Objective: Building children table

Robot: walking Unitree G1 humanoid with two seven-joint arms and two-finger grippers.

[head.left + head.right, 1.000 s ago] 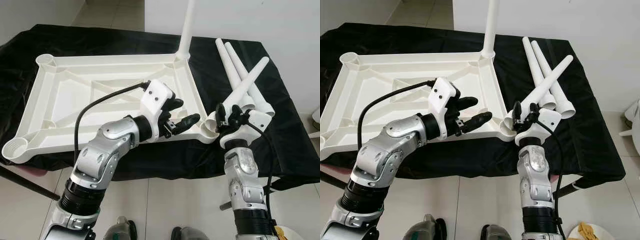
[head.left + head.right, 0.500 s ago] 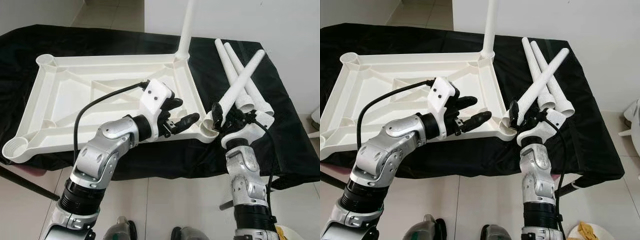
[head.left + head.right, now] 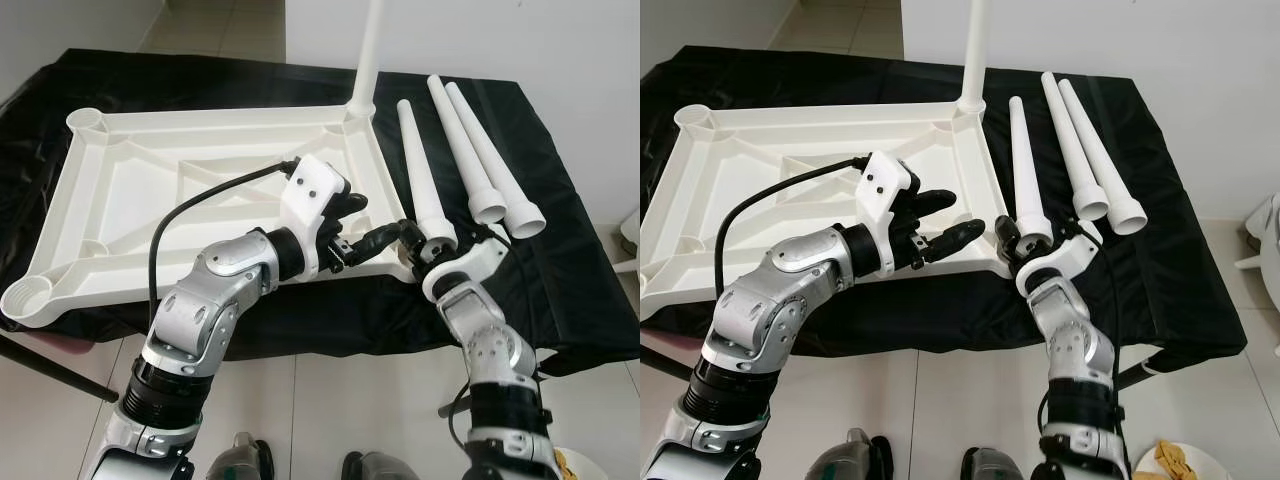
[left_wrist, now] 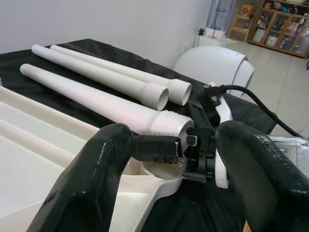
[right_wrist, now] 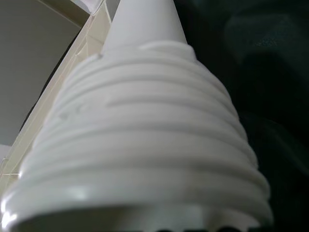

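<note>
A white tabletop (image 3: 200, 122) lies upside down on the black cloth. One white leg (image 3: 366, 60) stands upright in its far right corner. My right gripper (image 3: 425, 250) is shut on the threaded end of another leg (image 3: 417, 175), which points away from me beside the tabletop's right rim. The thread (image 5: 140, 145) sits just by the near right corner socket (image 4: 161, 176). My left gripper (image 3: 372, 220) is open over the tabletop's near rim, its fingers above and left of that socket, holding nothing.
Two loose legs (image 3: 455, 145) (image 3: 490, 150) lie side by side on the cloth right of the held one. Empty sockets are at the near left (image 3: 25, 300) and far left (image 3: 88, 118) corners. The table's near edge drops to tiled floor.
My right gripper has swung its leg off the two loose legs to lie parallel with them, and shifted left to the near right corner socket. The left arm has barely moved.
</note>
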